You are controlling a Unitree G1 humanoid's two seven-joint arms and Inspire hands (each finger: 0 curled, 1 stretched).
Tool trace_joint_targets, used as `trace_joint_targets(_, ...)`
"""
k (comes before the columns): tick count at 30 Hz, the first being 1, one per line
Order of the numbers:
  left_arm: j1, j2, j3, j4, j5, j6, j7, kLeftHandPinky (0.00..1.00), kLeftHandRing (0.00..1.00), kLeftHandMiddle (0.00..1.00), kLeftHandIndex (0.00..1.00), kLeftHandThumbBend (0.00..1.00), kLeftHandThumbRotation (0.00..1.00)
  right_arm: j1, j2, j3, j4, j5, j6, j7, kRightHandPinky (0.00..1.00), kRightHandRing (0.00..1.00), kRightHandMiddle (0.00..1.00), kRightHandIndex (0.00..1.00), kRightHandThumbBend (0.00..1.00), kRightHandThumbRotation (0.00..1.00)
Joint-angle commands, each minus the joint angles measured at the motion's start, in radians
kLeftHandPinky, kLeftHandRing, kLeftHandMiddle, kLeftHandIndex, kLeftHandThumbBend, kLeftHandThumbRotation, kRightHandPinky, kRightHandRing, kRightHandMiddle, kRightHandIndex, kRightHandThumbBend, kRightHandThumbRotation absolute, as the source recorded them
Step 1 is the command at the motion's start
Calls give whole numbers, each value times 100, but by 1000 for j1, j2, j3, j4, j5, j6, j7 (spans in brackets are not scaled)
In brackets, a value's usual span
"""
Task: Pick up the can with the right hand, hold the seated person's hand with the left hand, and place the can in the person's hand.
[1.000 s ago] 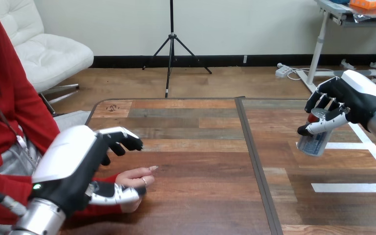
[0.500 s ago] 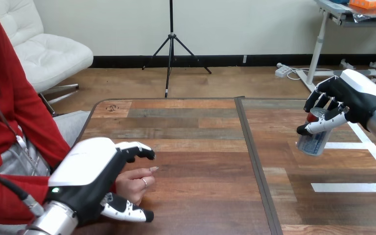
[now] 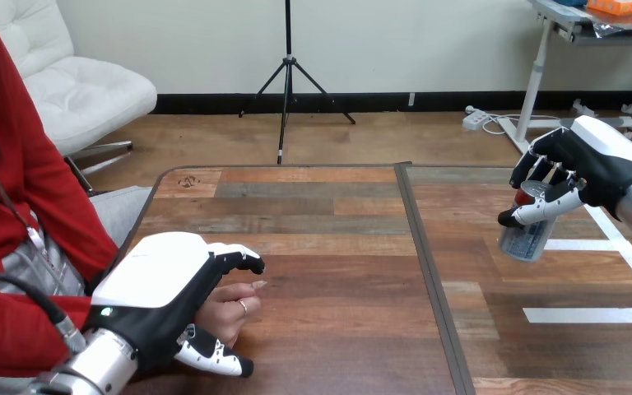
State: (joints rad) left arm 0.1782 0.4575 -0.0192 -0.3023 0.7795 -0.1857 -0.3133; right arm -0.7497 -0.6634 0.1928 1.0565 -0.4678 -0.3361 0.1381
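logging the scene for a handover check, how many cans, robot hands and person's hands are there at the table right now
can: 1, held in the right hand
robot hands: 2, the right hand and the left hand
person's hand: 1, under the left hand
total: 4

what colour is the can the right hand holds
Silvery grey can with a reddish top, in the right hand; head view.

plain wooden table [image 3: 329,329] across the lower frame, dark seam [image 3: 429,271] running down just right of center, white tape lines [image 3: 592,314] at lower right.
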Motion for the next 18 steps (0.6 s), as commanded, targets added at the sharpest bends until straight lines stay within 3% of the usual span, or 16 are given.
trace_joint_targets(1, -76, 34, -11, 13, 23, 21, 7, 66, 75, 78, 74, 100, 15, -105, -16, -13, -46, 12, -19, -16, 36, 39, 45, 49, 72, 0)
trace_joint_targets(18, -113, 51, -35, 92, 105, 65, 70, 67, 76, 79, 75, 100, 14, -102, -18, -19, -41, 18, -24, -19, 35, 39, 45, 49, 73, 0)
